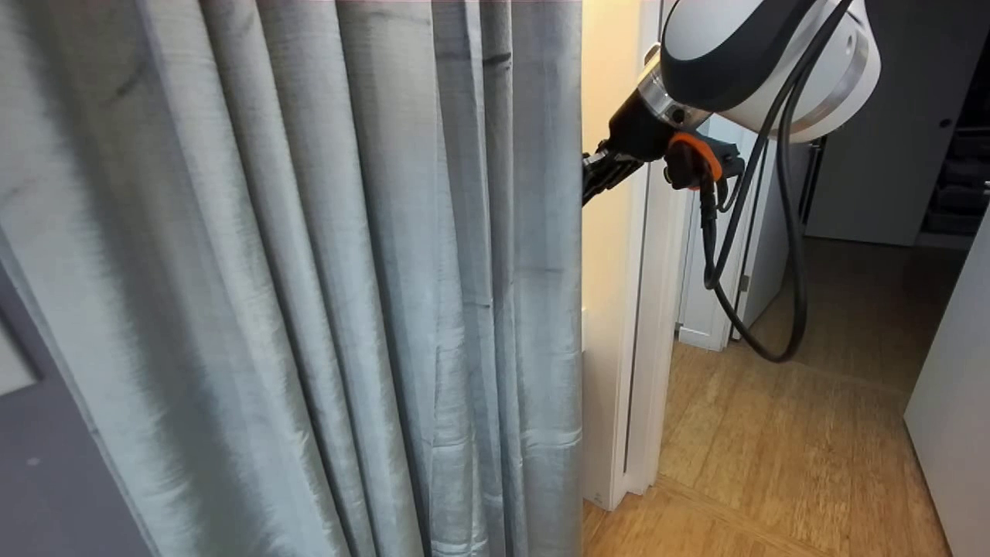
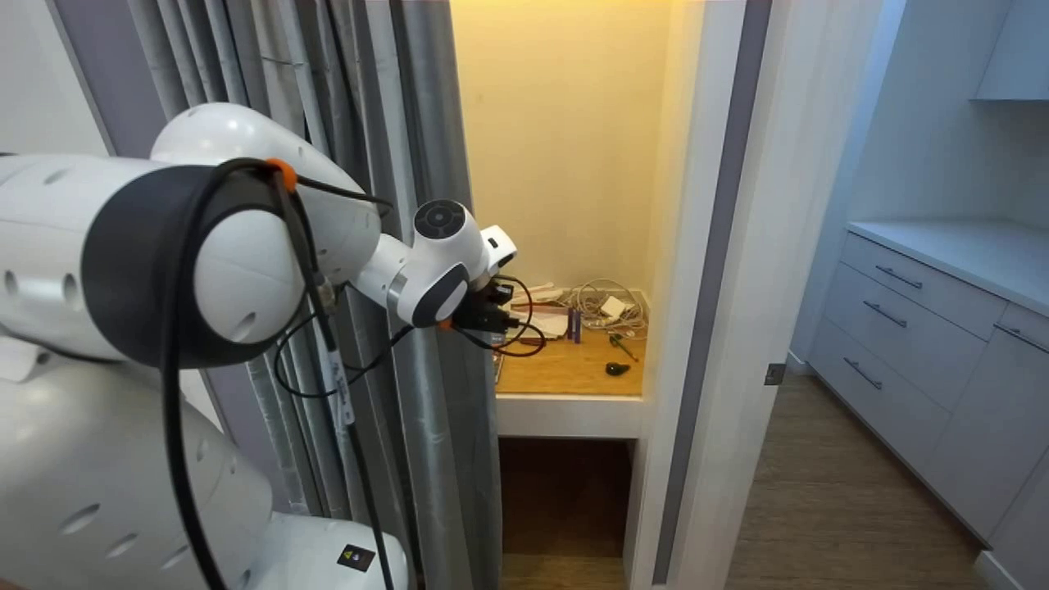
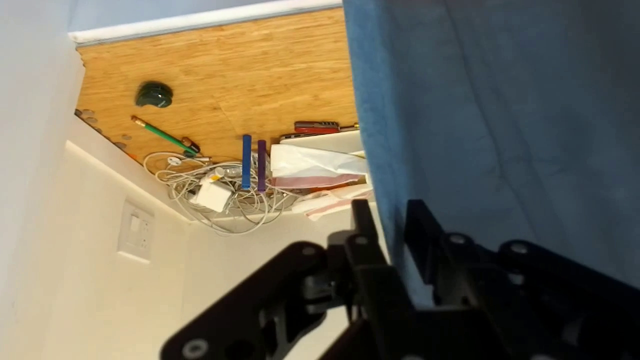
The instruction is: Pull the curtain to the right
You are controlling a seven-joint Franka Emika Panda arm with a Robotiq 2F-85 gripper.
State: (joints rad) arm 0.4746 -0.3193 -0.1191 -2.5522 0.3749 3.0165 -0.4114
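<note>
At the edge of the curtain (image 1: 332,271), the claw (image 3: 389,212) (jaws apart).

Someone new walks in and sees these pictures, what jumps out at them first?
Probably the tall grey pleated curtain, filling much of an exterior view. Next, the bulky white robot arm at the left of an exterior view, with a warm-lit alcove mid-picture. In the wrist view, the black claw stands open at the bottom, the curtain's edge in its gap.
</note>
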